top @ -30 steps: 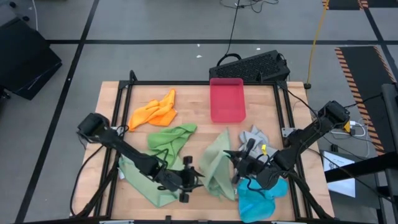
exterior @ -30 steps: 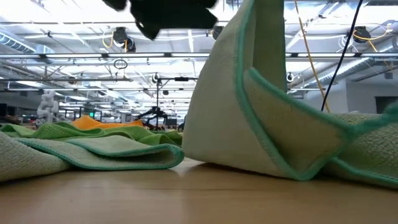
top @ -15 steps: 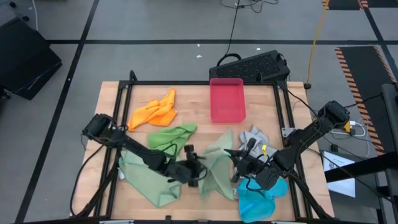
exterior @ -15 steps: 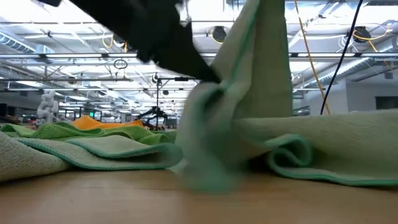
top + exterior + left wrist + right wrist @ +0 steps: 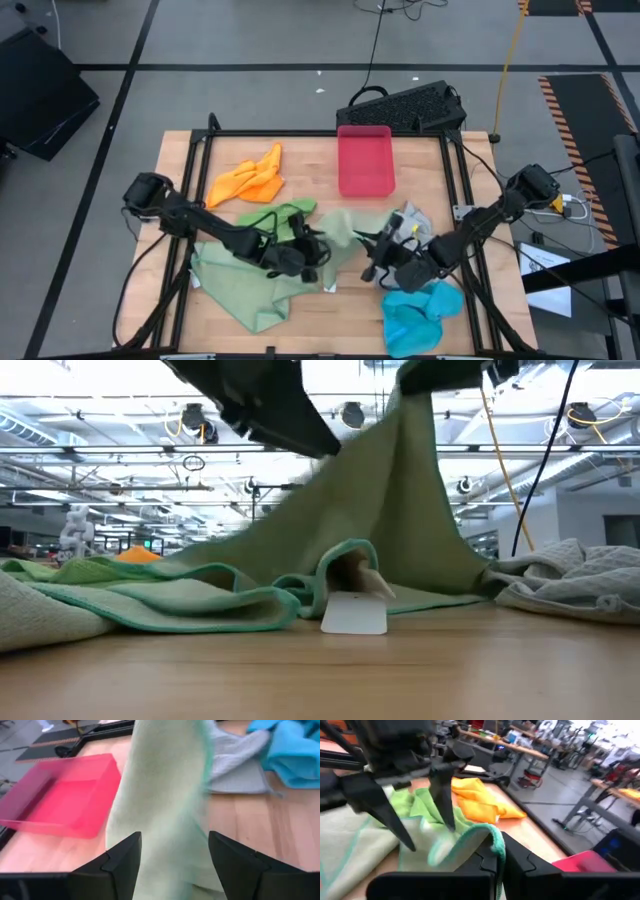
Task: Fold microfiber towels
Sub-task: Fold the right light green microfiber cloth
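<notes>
Since a second ago your left claw (image 5: 318,252) has swung from the front edge of the counter (image 5: 310,185) up toward the middle, and the pale sage towel (image 5: 345,228) it was working has travelled with it: that cloth, which stood as a tall crumpled peak at about 6 o'clock, now hangs as a raised drape between the two claws near the centre.

Your right claw (image 5: 372,262) is pinched shut on that towel's green-piped corner, plain in the right wrist view (image 5: 492,840). Your left claw stands wide, fingers (image 5: 122,860) either side of the cloth without clamping it, so only the right arm seems to hold it.

What the next move turns on: the towel's long axis runs roughly 9 to 3 o'clock, from left claw to right claw, so the free end lies at 9 o'clock of your right claw, directly under the left one. The left arm is nearer that free edge.

A small white tag (image 5: 354,614) hangs from the hem in the low view; nothing on it can be read. No brand shows elsewhere.
</notes>
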